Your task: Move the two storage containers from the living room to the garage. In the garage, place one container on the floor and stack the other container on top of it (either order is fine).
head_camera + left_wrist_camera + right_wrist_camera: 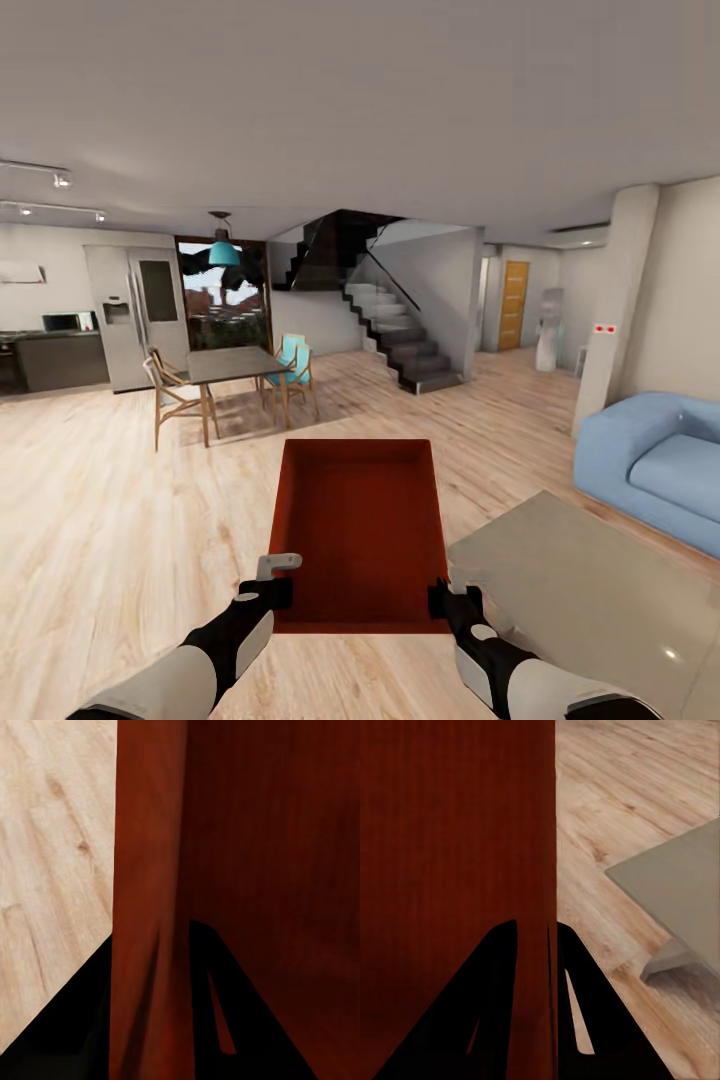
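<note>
While we are standing on the light wood planks of the living room point(90, 520), we are carrying one storage container point(358, 520) out in front of us, lifted clear of the floor and held between both arms. Our left claw point(272, 592) is pinching the container's left side wall near its near corner, with one finger point(90, 1035) outside the wall and one inside; our right claw point(447, 602) is pinching the right wall the same way, fingers point(592, 1020) straddling the thin rim. We are judging the bin as light and empty, since we see nothing inside it, and stiff enough that the walls are not bowing under the pinch. The smooth sides are likely giving little friction, and thin-wall grips at the near end may let the far end sag or twist. Its open mouth is facing up, and its long axis is running straight away from us toward the dining table point(235, 365). The coffee table point(590, 590) is sitting just beside it on our right.
</note>
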Available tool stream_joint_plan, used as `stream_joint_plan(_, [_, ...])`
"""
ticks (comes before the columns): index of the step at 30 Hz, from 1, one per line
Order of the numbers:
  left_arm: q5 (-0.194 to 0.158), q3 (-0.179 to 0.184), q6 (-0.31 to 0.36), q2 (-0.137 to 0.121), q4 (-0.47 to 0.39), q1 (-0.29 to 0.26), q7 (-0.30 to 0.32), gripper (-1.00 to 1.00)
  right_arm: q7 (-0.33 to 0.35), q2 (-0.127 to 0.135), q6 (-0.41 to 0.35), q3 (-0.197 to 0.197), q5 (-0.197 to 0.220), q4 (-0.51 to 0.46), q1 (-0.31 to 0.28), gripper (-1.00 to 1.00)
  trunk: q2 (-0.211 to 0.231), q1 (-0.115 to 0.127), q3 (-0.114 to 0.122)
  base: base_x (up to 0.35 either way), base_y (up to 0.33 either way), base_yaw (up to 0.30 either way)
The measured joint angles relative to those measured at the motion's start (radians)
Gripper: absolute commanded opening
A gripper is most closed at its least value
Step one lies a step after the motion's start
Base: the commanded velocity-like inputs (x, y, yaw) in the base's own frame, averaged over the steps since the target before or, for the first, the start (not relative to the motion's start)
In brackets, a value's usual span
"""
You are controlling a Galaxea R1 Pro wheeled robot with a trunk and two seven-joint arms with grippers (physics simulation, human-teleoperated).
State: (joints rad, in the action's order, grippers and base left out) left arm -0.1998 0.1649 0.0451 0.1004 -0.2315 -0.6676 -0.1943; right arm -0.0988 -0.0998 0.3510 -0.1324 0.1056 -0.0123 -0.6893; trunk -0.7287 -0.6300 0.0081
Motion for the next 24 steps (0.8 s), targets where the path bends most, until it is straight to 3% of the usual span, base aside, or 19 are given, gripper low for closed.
stream_joint_plan(24, [0.0, 0.0, 0.0, 0.0, 0.0, 0.0, 0.0, -1.0, 0.0, 0.0, 0.0, 0.0, 0.0, 0.0, 0.0, -1.0, 0.0, 0.0, 0.0, 0.0, 0.0, 0.3])
